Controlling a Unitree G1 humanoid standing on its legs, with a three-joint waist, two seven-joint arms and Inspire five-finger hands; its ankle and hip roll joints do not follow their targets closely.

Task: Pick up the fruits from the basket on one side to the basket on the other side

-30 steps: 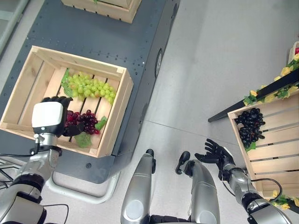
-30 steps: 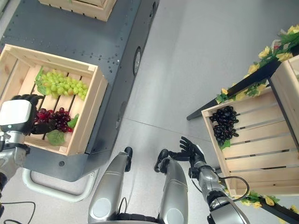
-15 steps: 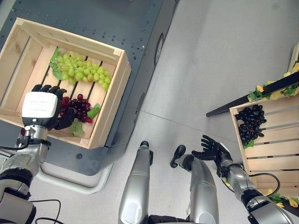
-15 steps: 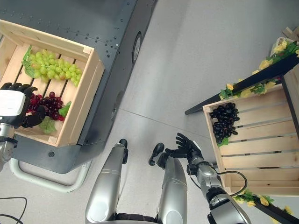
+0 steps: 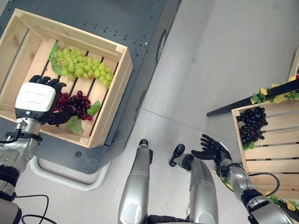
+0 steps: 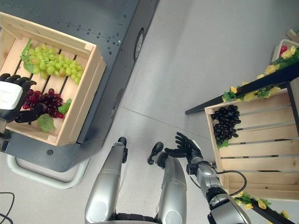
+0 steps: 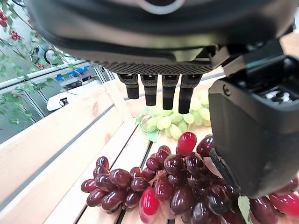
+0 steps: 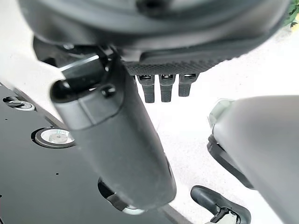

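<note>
No writing is legible. Your left hand (image 5: 33,100) hovers open over the red grapes (image 5: 77,104) in the left crate (image 5: 114,98), green grapes (image 5: 81,70) beyond. Your right hand (image 5: 212,150) hangs open above bare floor (image 5: 205,60), near the right crate (image 5: 271,154) with black grapes (image 5: 251,126).

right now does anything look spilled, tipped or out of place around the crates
Nothing stands out. The green grapes and red grapes lie inside the left crate, the black grapes rest in the right crate, and no fruit shows on the floor. The left hand is open over the red grapes.
</note>
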